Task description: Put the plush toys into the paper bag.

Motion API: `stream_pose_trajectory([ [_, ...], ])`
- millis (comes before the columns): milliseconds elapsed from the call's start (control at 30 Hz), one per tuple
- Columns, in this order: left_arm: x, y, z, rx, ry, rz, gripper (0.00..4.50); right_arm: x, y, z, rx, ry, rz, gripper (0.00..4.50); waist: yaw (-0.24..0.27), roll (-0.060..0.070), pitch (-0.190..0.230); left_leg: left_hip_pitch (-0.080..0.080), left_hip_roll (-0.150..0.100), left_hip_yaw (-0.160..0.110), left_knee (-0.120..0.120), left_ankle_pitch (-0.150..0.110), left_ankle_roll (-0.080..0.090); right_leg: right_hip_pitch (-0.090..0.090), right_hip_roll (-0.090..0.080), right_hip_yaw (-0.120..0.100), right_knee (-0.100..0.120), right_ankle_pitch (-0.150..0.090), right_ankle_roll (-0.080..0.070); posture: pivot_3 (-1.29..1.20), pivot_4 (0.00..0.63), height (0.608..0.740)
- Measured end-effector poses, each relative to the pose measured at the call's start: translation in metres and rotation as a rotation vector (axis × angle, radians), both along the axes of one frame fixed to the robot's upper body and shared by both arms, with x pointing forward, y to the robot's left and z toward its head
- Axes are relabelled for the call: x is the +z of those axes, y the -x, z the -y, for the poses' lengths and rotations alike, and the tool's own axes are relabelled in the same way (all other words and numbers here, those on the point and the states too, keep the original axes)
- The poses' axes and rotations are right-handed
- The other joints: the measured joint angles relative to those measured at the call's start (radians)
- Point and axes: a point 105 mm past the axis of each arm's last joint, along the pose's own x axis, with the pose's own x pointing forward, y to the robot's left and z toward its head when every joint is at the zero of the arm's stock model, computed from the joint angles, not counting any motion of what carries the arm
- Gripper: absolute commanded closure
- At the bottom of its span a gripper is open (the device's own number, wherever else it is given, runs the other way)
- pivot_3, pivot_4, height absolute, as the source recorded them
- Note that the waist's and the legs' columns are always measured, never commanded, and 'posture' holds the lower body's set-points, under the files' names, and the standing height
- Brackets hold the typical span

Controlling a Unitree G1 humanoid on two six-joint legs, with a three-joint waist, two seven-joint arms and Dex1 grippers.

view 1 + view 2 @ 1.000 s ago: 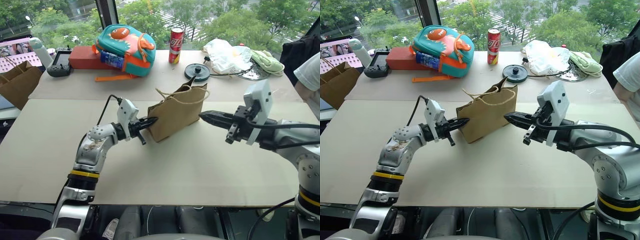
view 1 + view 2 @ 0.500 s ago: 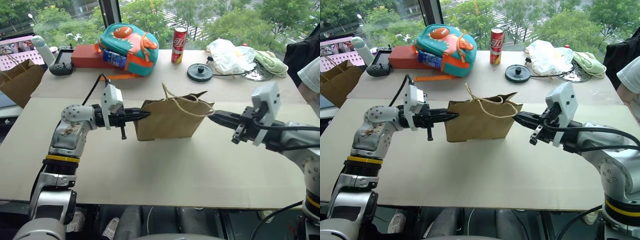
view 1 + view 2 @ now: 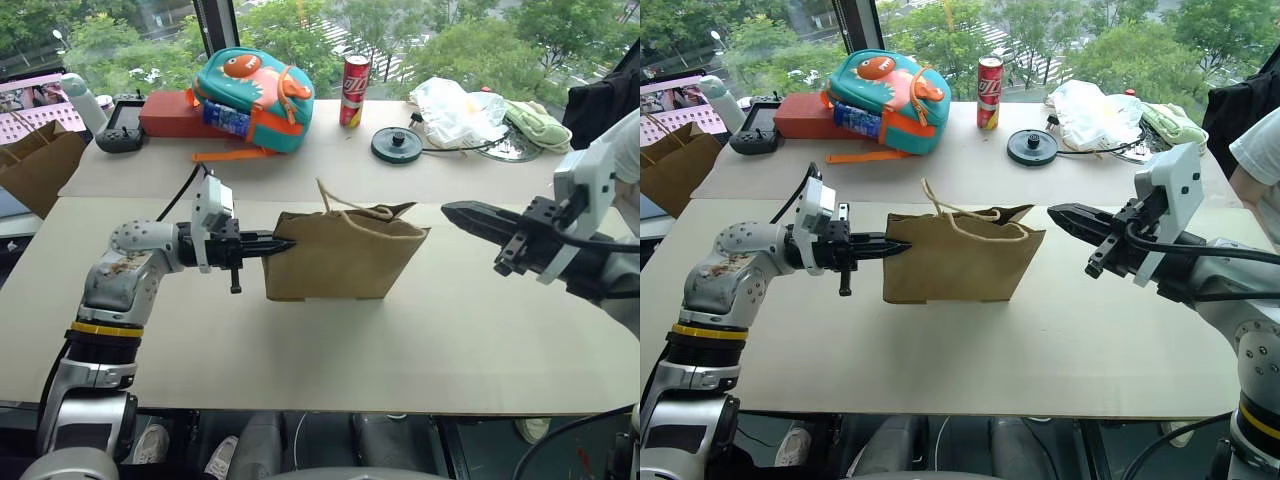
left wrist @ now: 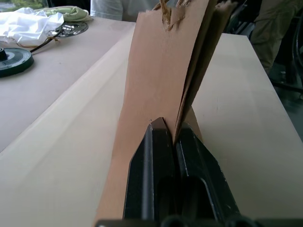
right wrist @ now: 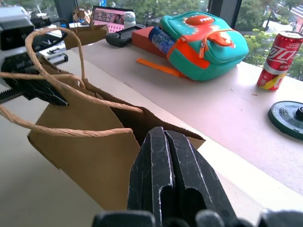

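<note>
The light brown paper bag [image 3: 340, 258] stands upright on the table, broadside to me, its cord handles [image 3: 352, 207] looping over its open top. My left gripper [image 3: 284, 243] is shut on the bag's left side edge; the left wrist view shows its fingers [image 4: 151, 156] pinching the paper bag [image 4: 156, 71]. My right gripper [image 3: 452, 210] is shut and holds nothing. It hovers level a short way off the bag's upper right corner, not touching it. The plush toys are out of view.
Along the far side sit a teal and orange backpack [image 3: 255, 92], a red box [image 3: 165, 115], a red can [image 3: 352, 88], a black disc [image 3: 396, 145], a white plastic bag [image 3: 452, 108] and a green cloth [image 3: 535, 122]. A darker brown bag [image 3: 35, 165] stands far left. A person's sleeve [image 3: 625, 150] shows at right.
My right gripper has come off the bag's right edge, moving right and up. My left gripper has swung left with the bag's edge, and the bag has turned broadside.
</note>
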Motion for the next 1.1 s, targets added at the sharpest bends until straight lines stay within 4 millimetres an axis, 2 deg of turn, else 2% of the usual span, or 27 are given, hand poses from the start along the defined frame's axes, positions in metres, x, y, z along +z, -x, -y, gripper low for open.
stream_pose_trajectory([
  [167, -0.011, 0.001, -0.001, 0.015, -0.042, -0.006, 4.37, -0.003, -0.001, -0.003, 0.007, 0.000, -0.014, 4.50, 0.001, 0.000, 0.000, 0.000, 0.000, 0.000, 0.000, 0.000, 0.000, 0.000, 0.000, 0.000, 0.000, 0.000, 0.000, 0.00, 0.150, 0.733],
  [600, -0.018, -0.001, 0.000, 0.029, -0.080, -0.005, 4.37, -0.010, -0.004, -0.007, 0.004, 0.016, -0.039, 4.50, 0.002, 0.000, 0.000, 0.000, 0.000, 0.000, 0.000, 0.000, 0.000, 0.000, 0.000, 0.000, 0.000, 0.000, 0.000, 0.00, 0.150, 0.733],
  [700, -0.020, -0.001, 0.002, 0.032, -0.077, -0.008, 3.71, -0.011, -0.005, -0.007, -0.002, 0.019, -0.040, 4.50, 0.002, 0.000, 0.000, 0.000, 0.000, 0.000, 0.000, 0.000, 0.000, 0.000, 0.000, 0.000, 0.000, 0.000, 0.000, 0.00, 0.150, 0.733],
  [867, -0.025, 0.000, 0.007, 0.025, -0.079, -0.023, 1.80, -0.013, -0.007, -0.007, -0.014, 0.026, -0.046, 4.50, 0.002, 0.000, 0.000, 0.000, 0.000, 0.000, 0.000, 0.000, 0.000, 0.000, 0.000, 0.000, 0.000, 0.000, 0.000, 0.00, 0.150, 0.733],
  [900, -0.026, 0.000, 0.007, 0.025, -0.081, -0.023, 1.57, -0.014, -0.007, -0.008, -0.014, 0.027, -0.047, 4.50, 0.002, 0.000, 0.000, 0.000, 0.000, 0.000, 0.000, 0.000, 0.000, 0.000, 0.000, 0.000, 0.000, 0.000, 0.000, 0.00, 0.150, 0.733],
  [967, -0.027, 0.000, 0.007, 0.032, -0.085, -0.023, 0.71, -0.015, -0.007, -0.008, -0.018, 0.031, -0.049, 4.50, 0.001, 0.000, 0.000, 0.000, 0.000, 0.000, 0.000, 0.000, 0.000, 0.000, 0.000, 0.000, 0.000, 0.000, 0.000, 0.00, 0.150, 0.733],
  [1000, -0.027, -0.001, 0.007, 0.036, -0.083, -0.023, 0.45, -0.015, -0.008, -0.008, -0.021, 0.032, -0.049, 4.50, 0.001, 0.000, 0.000, 0.000, 0.000, 0.000, 0.000, 0.000, 0.000, 0.000, 0.000, 0.000, 0.000, 0.000, 0.000, 0.00, 0.150, 0.733],
  [1100, -0.031, -0.001, 0.015, 0.043, -0.051, -0.031, 0.45, -0.015, -0.009, -0.007, -0.030, 0.036, -0.047, 4.50, 0.002, 0.000, 0.000, 0.000, 0.000, 0.000, 0.000, 0.000, 0.000, 0.000, 0.000, 0.000, 0.000, 0.000, 0.000, 0.00, 0.150, 0.733],
])
